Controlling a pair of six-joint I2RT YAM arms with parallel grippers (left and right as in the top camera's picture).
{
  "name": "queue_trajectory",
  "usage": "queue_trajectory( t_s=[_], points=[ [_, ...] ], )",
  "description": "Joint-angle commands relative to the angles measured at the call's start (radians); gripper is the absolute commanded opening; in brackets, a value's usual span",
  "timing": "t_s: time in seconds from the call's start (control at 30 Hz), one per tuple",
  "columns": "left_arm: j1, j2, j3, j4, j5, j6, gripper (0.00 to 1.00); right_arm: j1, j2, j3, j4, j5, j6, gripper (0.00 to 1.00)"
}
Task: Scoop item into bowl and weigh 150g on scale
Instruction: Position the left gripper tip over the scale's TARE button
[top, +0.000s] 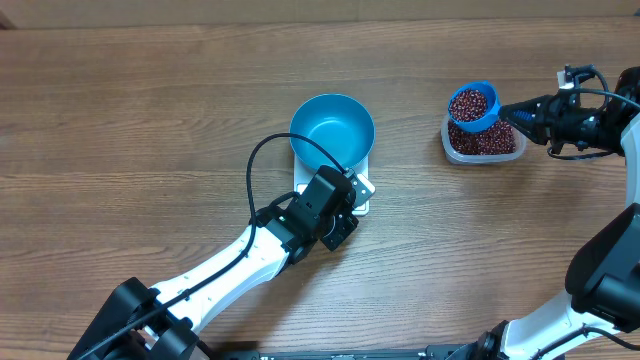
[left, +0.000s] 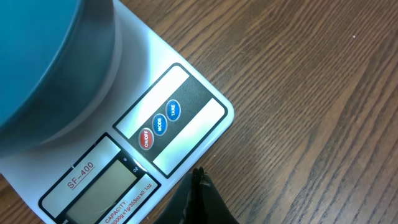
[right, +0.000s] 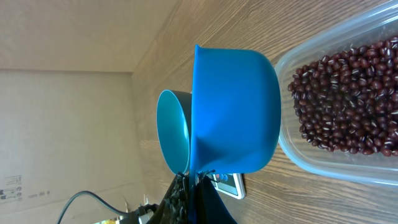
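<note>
Bowl sits empty on the scale — nothing weighed yet. Right of the scale, right gripper clamps a scoop full of beans; left gripper, clenched empty, hangs by its buttons.

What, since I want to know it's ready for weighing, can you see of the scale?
The scale is a flat, white, oblong, plastic-looking slab lying on the wooden table. Its front strip carries a grey display showing no readable digits, an SF-400 label, and three round buttons: red ON/OFF, blue MODE, blue TARE. The blue bowl sits on its platform. The shut left gripper hovers by the front edge; contact is unclear.
</note>
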Motion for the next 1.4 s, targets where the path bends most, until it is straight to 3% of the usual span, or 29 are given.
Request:
queue_trajectory(
  t_s=[0.0, 1.37],
  points=[
    [0.019, 0.015, 0.004, 0.004, -0.011, -0.046, 0.04, -0.003, -0.007, -0.004, 0.005, -0.023, -0.029, 0.04],
    [0.070, 0.110, 0.005, 0.119, -0.014, -0.072, 0.04, -0.003, -0.007, -0.004, 0.054, 0.036, -0.036, 0.04]
  ],
)
